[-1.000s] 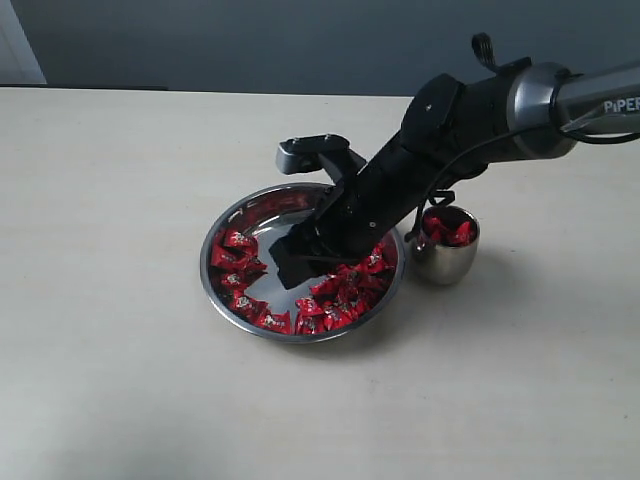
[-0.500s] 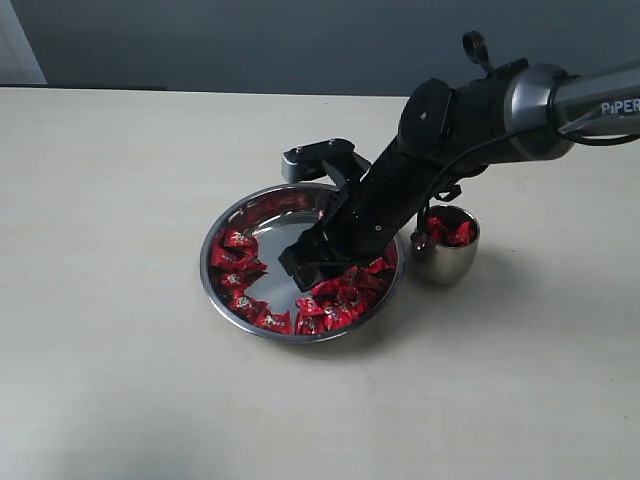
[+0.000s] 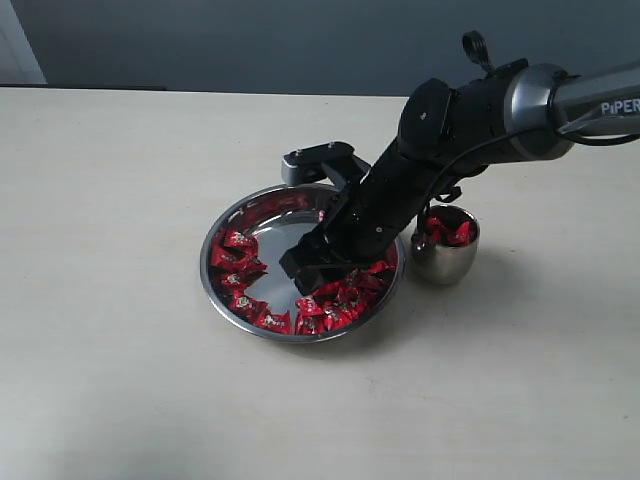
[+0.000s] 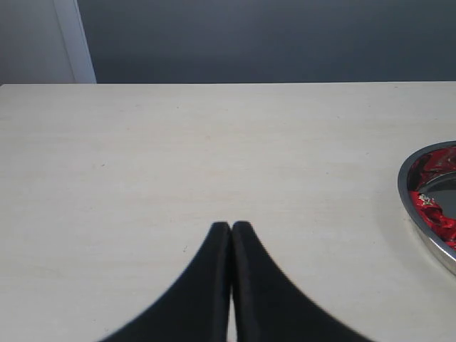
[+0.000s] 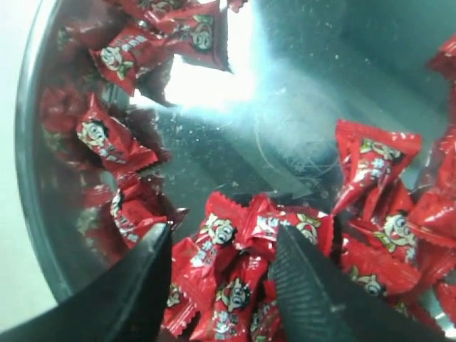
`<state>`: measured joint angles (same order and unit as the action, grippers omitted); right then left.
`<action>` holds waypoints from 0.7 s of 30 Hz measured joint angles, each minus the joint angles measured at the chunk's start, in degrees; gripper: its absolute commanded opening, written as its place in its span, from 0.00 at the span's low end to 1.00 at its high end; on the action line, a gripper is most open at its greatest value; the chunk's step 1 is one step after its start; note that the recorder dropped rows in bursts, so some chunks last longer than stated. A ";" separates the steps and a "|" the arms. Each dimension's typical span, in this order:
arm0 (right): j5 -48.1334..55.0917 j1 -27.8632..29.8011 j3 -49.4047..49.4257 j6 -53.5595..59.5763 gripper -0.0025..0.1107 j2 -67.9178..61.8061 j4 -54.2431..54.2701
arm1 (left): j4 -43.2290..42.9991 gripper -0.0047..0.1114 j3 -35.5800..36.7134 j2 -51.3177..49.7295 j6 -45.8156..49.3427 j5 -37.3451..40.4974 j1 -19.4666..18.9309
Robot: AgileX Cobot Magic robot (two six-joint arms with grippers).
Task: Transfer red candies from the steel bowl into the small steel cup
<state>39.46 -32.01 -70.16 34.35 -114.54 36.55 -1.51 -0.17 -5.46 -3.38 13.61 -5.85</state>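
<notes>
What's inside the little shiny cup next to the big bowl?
Red candies peek over the rim of the small steel cup. Its wall hides how many more lie underneath.

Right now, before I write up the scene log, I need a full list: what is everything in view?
steel bowl: one, shiny silver, on the table near its middle.
red candies: many, too piled to count, red wrappers; most in the steel bowl, a few in the small steel cup.
small steel cup: one, shiny silver, beside the steel bowl on the right arm's side.
table: one, pale beige, under everything.
wall: one, dark grey-blue, behind the table.
right tool: one, black, open, over the steel bowl, tips above the candies.
left tool: one, black, shut, over bare table beside the steel bowl.
</notes>
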 measured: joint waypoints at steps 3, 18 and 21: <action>-0.23 0.00 0.00 -0.12 0.42 0.00 0.00 | 0.00 0.04 0.00 0.00 0.00 0.00 0.00; -11.48 -0.21 -1.30 -8.45 0.42 0.00 -14.50 | 0.00 0.04 0.00 0.00 0.00 0.00 0.00; -12.39 -0.21 -1.30 -8.81 0.42 0.00 -14.99 | 0.00 0.04 0.00 0.00 0.00 0.00 0.00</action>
<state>27.07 -32.22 -71.47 25.54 -114.54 21.56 -1.51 -0.17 -5.46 -3.38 13.61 -5.85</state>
